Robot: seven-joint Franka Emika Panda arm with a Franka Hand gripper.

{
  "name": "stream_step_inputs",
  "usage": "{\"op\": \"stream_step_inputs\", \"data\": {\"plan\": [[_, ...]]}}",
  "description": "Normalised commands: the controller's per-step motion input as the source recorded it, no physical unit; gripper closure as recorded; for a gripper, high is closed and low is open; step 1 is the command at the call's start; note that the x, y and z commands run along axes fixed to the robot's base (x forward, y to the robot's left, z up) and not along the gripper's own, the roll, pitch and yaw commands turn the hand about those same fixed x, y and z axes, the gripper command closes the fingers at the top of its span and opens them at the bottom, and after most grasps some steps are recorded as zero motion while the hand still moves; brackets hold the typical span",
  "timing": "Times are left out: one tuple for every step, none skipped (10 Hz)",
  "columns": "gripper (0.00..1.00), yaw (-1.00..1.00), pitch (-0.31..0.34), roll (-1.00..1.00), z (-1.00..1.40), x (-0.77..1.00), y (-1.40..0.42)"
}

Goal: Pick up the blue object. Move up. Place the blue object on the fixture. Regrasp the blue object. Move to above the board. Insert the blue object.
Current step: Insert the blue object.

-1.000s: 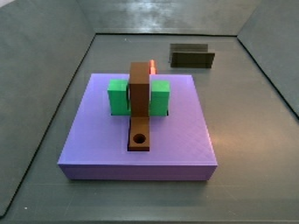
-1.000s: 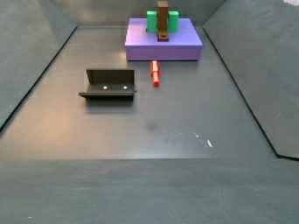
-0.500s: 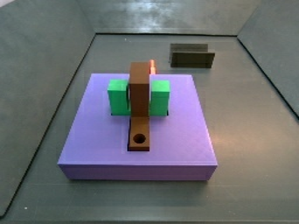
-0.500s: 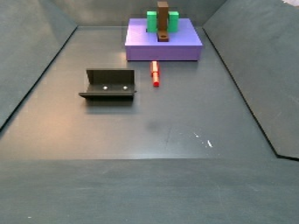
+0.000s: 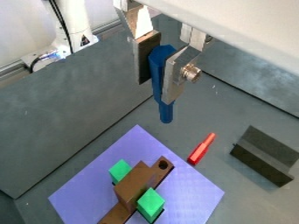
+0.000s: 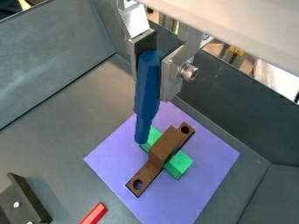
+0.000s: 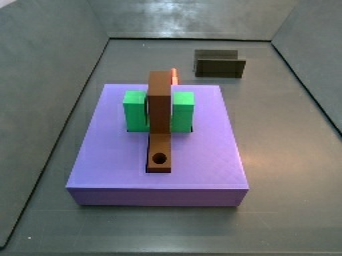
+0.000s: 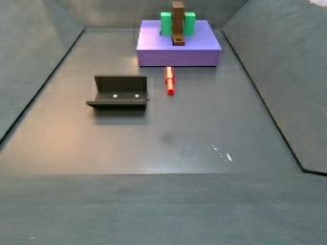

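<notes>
In both wrist views my gripper (image 5: 160, 79) (image 6: 156, 79) is shut on the blue object (image 5: 167, 105) (image 6: 146, 105), a slim blue peg that hangs down between the fingers, high above the floor. The board (image 5: 152, 144) (image 6: 211, 157) (image 7: 201, 160) (image 8: 205, 53) lies below, bearing the brown bar (image 6: 163, 153) (image 7: 160, 110) with its round hole (image 7: 160, 159) and two green blocks (image 7: 135, 110). The fixture (image 5: 267, 153) (image 6: 24, 203) (image 7: 221, 65) (image 8: 119, 93) stands empty on the floor. Neither gripper nor peg shows in the side views.
A red peg (image 5: 202, 147) (image 6: 93, 214) (image 8: 170, 82) lies on the floor between the board and the fixture. Grey walls enclose the floor on all sides.
</notes>
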Motion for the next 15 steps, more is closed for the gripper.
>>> {"op": "stream_step_inputs", "data": {"plan": [[1.0,0.0,-0.266,-0.37,-0.14,0.0,-0.39],[1.0,0.0,-0.239,-0.38,-0.15,0.0,-0.49],[1.0,0.08,-0.219,-0.33,-0.25,0.0,-0.65],[1.0,0.09,-0.18,-0.33,-0.23,0.0,-0.65],[1.0,0.1,-0.171,-0.33,-0.25,0.0,-0.64],[1.0,0.03,-0.186,-0.35,-0.27,0.0,-0.65],[1.0,0.02,-0.169,-0.32,-0.34,0.0,-0.59],[1.0,0.1,-0.124,-0.29,-0.41,0.03,-0.39],[1.0,0.08,-0.067,-0.27,-0.5,0.0,-0.19],[1.0,0.09,0.0,-0.17,-0.81,-0.12,0.04],[1.0,0.11,0.0,-0.15,-0.86,-0.09,0.04],[1.0,0.13,0.0,-0.19,-0.76,-0.08,0.0],[1.0,0.12,0.0,-0.21,-0.71,-0.07,0.0],[1.0,0.07,0.0,-0.22,-0.68,-0.02,-0.01],[1.0,0.0,0.174,0.0,-0.56,0.0,-0.11]]}}
